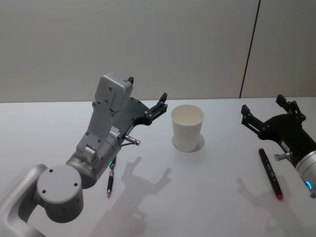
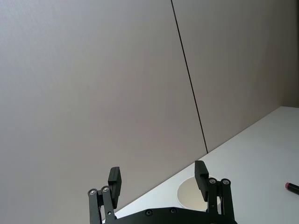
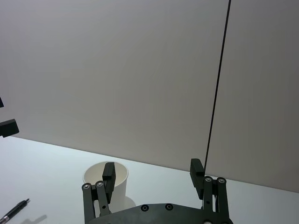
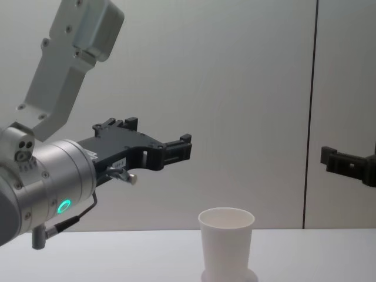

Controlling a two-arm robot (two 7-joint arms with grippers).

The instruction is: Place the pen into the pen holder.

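Overhead, black pen (image 1: 110, 181) and red-tipped pen (image 1: 270, 174) lie flat; left tool (image 1: 146, 88), right tool (image 1: 262, 102) spread.

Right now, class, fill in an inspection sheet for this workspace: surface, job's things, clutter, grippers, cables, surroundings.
Surface: white table, smooth, with arm shadows on it.
Job's things: pen holder upright mid-table, no pen in it; black pen with a red end lying flat near the right gripper; dark pen lying flat beneath the left arm.
Clutter: nothing seen.
Grippers: left gripper raised to the holder's left, fingers open, empty; right gripper raised to its right, fingers open, empty.
Cables: thin grey cable at the left wrist.
Surroundings: plain wall with a dark vertical seam.
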